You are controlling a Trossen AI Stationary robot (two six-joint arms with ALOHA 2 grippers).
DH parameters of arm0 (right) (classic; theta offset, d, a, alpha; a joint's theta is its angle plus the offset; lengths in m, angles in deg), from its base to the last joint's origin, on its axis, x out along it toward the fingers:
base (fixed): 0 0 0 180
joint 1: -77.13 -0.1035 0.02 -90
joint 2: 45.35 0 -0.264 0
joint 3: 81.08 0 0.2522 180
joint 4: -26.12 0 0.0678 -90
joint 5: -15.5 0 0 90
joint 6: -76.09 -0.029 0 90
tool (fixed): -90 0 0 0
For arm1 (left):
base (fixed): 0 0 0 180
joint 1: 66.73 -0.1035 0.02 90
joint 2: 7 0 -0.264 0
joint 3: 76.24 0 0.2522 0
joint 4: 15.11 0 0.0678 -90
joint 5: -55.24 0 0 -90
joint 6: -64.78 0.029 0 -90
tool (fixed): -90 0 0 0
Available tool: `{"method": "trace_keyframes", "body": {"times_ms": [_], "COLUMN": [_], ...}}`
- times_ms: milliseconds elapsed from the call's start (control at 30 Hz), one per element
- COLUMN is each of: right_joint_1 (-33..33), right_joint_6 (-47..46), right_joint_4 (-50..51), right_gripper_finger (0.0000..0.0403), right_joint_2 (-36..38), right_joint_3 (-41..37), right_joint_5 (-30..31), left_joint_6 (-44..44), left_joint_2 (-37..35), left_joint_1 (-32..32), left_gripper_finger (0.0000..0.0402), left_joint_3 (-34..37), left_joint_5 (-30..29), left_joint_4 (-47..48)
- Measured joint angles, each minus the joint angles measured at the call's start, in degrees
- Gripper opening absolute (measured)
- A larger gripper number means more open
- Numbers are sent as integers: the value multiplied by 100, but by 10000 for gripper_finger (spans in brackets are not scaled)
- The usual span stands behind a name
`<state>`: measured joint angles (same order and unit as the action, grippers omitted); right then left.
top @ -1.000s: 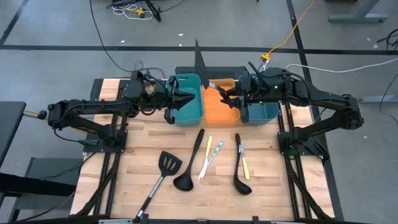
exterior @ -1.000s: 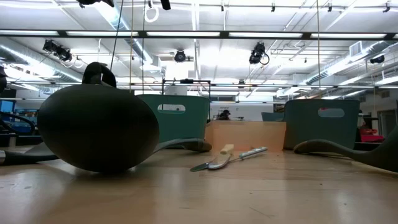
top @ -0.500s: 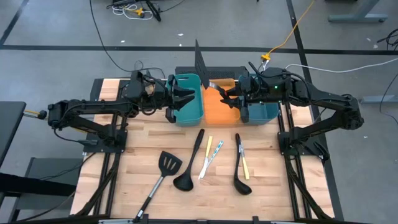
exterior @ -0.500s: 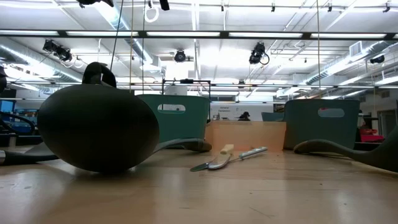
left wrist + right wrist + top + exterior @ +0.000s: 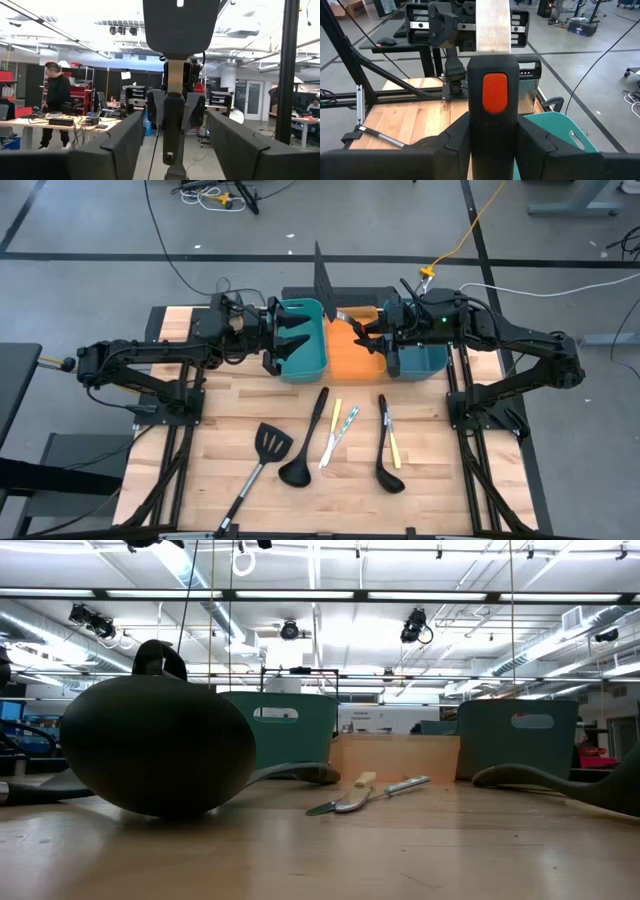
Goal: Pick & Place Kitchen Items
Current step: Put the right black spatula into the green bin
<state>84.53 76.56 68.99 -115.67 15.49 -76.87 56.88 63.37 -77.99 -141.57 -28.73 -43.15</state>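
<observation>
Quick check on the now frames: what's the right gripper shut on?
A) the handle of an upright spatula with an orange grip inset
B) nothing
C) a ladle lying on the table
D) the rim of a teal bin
A: in the right wrist view the right gripper clamps the black handle of the spatula with an orange inset, and the high view shows its blade standing above the orange bin.

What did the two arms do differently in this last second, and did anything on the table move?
The left gripper spread its fingers apart over the teal bin, with nothing in its grip. The right gripper stays clamped on the upright utensil's handle. Both arms kept their places, and the spatula, ladles and sticks on the table lie unmoved.
</observation>
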Motion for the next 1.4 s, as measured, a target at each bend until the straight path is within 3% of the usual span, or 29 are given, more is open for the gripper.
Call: {"method": "trace_keyframes", "body": {"times_ms": [333,1000,1400], "right_joint_1": [2,2,2], "right_joint_6": [0,0,2], "right_joint_4": [-22,-125,-333], "right_gripper_finger": [121,121,121], "right_joint_2": [0,0,0], "right_joint_3": [0,0,0], "right_joint_5": [0,-7,-7], "left_joint_6": [175,246,334], "left_joint_2": [22,1854,1982], "left_joint_1": [-1,13,13], "left_gripper_finger": [272,275,275], "left_joint_3": [-333,-2056,-2269], "left_joint_5": [-66,745,729], "left_joint_4": [115,268,653]}}
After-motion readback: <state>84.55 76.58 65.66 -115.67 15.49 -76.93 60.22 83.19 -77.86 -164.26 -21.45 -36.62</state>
